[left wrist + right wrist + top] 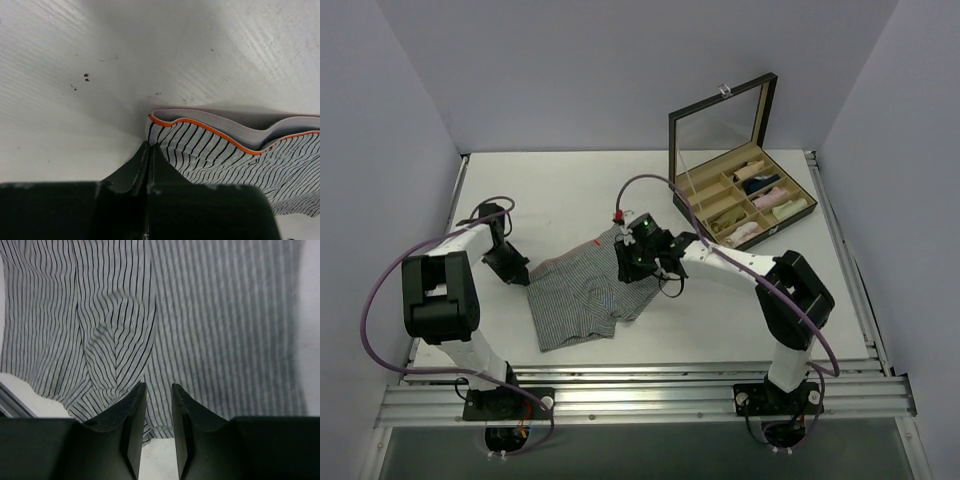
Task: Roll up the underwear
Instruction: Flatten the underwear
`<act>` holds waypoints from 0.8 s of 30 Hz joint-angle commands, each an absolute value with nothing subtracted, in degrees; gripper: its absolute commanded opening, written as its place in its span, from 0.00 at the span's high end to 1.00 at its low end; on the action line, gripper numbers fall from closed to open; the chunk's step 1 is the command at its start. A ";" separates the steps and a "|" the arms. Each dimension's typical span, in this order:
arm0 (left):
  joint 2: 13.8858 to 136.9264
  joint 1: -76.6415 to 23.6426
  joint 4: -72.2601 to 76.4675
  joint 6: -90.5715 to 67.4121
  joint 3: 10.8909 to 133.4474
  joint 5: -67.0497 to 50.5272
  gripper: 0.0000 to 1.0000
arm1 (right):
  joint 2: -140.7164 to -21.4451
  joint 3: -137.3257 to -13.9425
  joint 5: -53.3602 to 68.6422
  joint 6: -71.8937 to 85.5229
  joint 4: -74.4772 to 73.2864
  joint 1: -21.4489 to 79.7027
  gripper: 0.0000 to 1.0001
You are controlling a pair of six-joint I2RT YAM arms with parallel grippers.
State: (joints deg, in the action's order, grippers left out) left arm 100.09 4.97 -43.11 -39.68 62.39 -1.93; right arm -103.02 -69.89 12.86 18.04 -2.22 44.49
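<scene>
Underwear (582,300) lies flat and spread on the white desk (560,190), near the middle, between the two arms. The waistband edge (210,130) faces the far-left side, and the leg openings face the near edge.

Left tool (149,147): fingers pressed together, the tip right at the left corner of the waistband. I cannot tell whether any cloth is caught between them. The waistband gapes a little just beyond the tip.

Right tool (158,390): fingers slightly spread with a narrow gap and nothing between them. It sits low over the right part of the striped cloth, by the hem. The cloth shows a crease and a seam just ahead of the fingers.

Surroundings: an open compartment box (770,227) stands at the far right, well apart from the underwear. Its glass lid (720,125) is upright, and small rolled garments (760,195) fill several cells. The right arm's purple cable (642,178) loops above the desk behind the tool. Bare desk lies around the cloth.
</scene>
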 commanded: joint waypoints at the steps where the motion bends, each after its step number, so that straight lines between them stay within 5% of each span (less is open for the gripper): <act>1: 97.39 5.01 -42.80 -38.15 61.88 -3.08 0.98 | -99.86 -62.87 12.39 23.11 3.77 47.36 0.77; 13: 93.52 4.92 -43.95 -40.85 60.12 -7.10 0.98 | -100.28 -56.34 -1.93 25.76 -2.37 43.96 0.87; 24: 97.12 -4.21 -44.91 -47.28 64.60 -9.14 0.98 | -103.54 -67.21 -1.32 14.60 -8.25 34.10 0.86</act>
